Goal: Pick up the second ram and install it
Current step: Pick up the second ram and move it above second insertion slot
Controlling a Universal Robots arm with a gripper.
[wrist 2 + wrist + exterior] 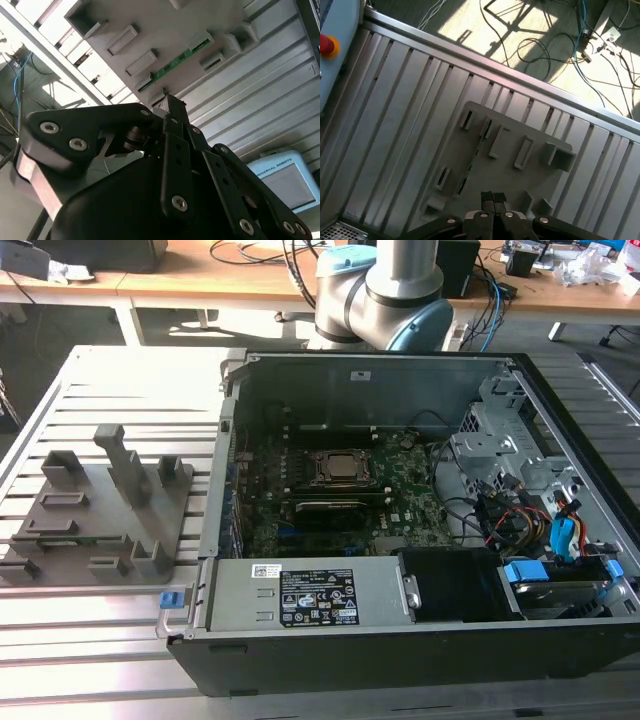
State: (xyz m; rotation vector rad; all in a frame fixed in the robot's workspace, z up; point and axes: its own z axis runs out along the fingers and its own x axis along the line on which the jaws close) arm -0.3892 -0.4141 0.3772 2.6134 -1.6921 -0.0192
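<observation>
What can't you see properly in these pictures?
Long thin green ram stick: second wrist view, one long edge sunk in the grey plastic holder.
Large green motherboard: exterior view, its parts too tiny to tell apart.
Silver robot arm: exterior view, cut off by top edge.

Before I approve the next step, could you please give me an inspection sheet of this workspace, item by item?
Surface: slotted metal table bearing the grey holder plate and the open computer case.
Job's things: second ram lying in the holder plate.
Clutter: teach pendant at the table's edge.
Grippers: the gripper is shut, holding nothing.
Cables: coloured wires inside the case; loose cables on the floor.
Surroundings: wooden desks behind.
</observation>
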